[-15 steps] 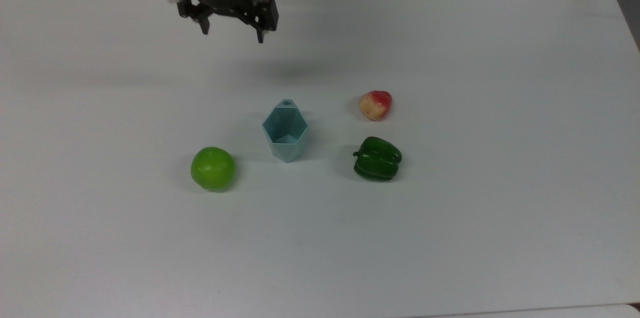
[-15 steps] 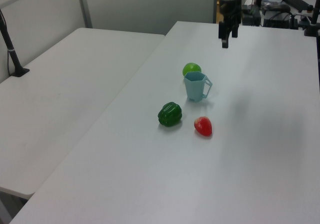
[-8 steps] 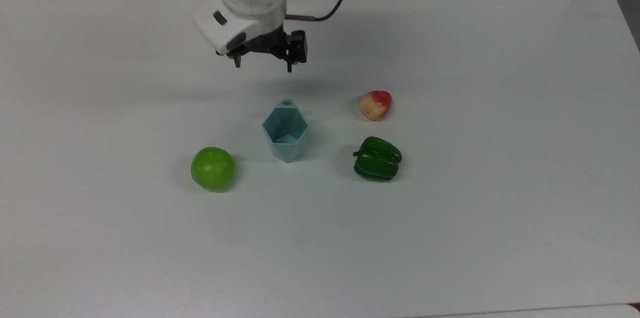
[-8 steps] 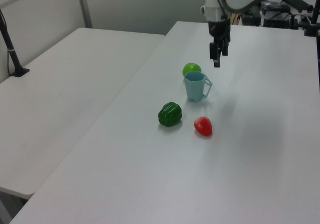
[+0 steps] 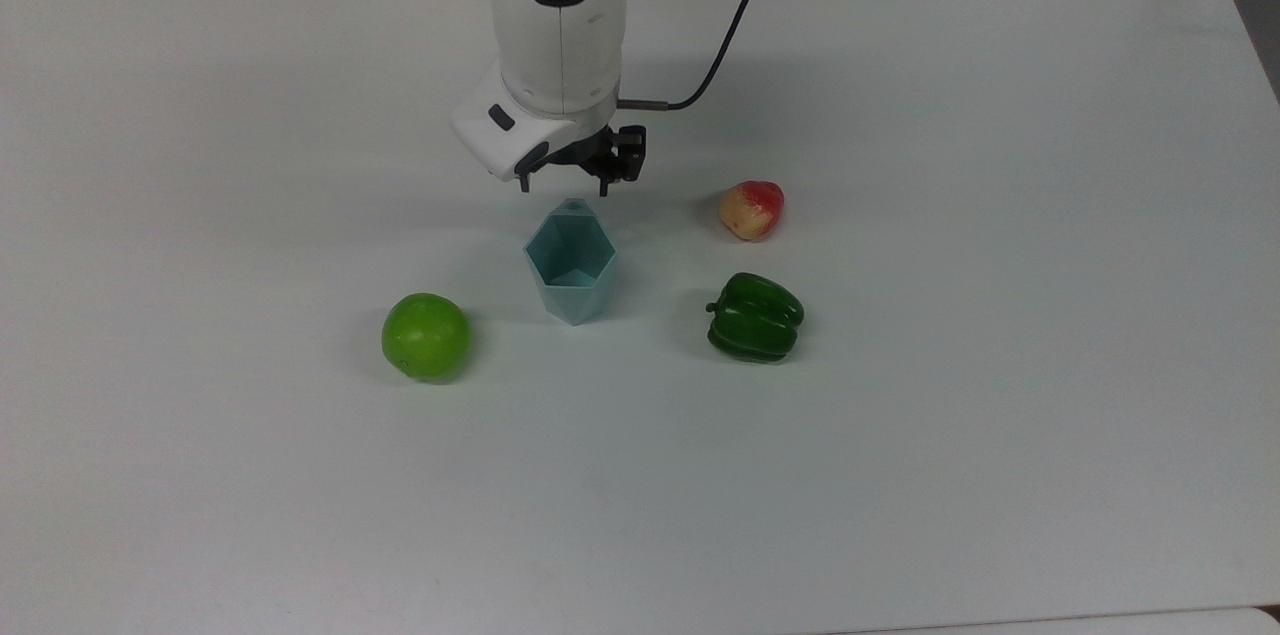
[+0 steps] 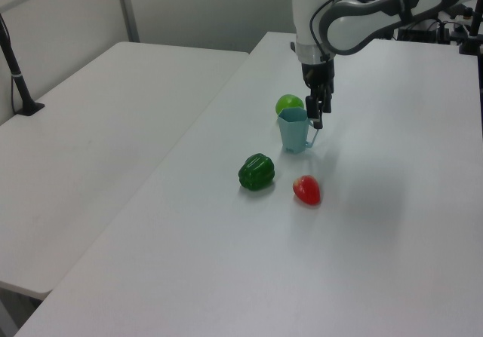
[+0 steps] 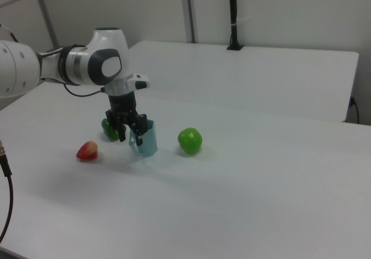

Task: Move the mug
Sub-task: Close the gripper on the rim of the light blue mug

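Claw [image 5: 563,184] spread wide, holding nothing, just above handle side of mug [image 5: 570,265]; green apple [image 5: 426,336] & pepper [image 5: 755,317] further off on table [image 5: 1000,475]

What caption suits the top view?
Open gripper poised at the mug handle, between green apple and pepper.

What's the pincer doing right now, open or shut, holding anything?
Pincer: open, holding nothing, poised just above the handle side of the mug.
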